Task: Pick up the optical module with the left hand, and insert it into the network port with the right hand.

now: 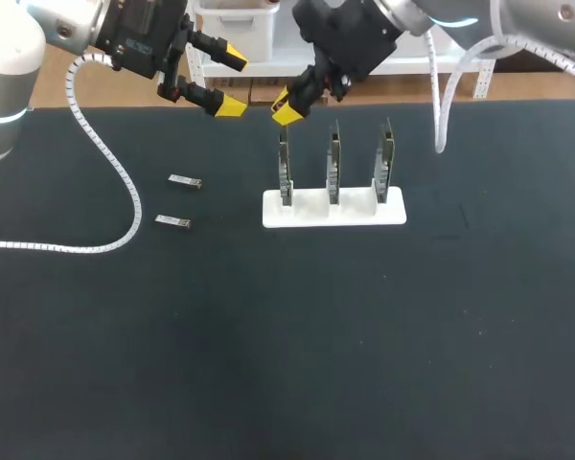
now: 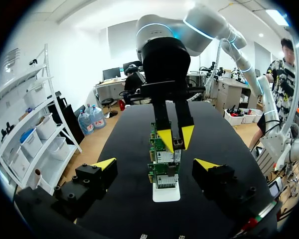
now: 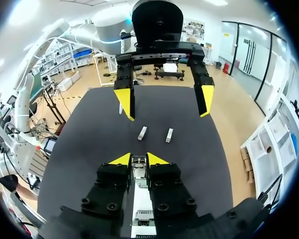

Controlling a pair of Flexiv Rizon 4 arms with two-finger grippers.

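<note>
Left pincer (image 1: 232, 81), seen from overhead, has its yellow tips wide apart and empty. My right pincer (image 1: 287, 107) hangs just beside it, over the end one of three upright circuit boards (image 1: 333, 168) in a white slotted stand (image 1: 307, 213). From my left wrist, the right pincer ahead is clamped on a small silver optical module (image 2: 178, 144). From my right wrist, two loose silver modules (image 3: 142, 133) lie ahead on the black table (image 3: 89, 129).

Matt table (image 1: 268, 364) (metal optical module (image 3: 138, 161))
</note>
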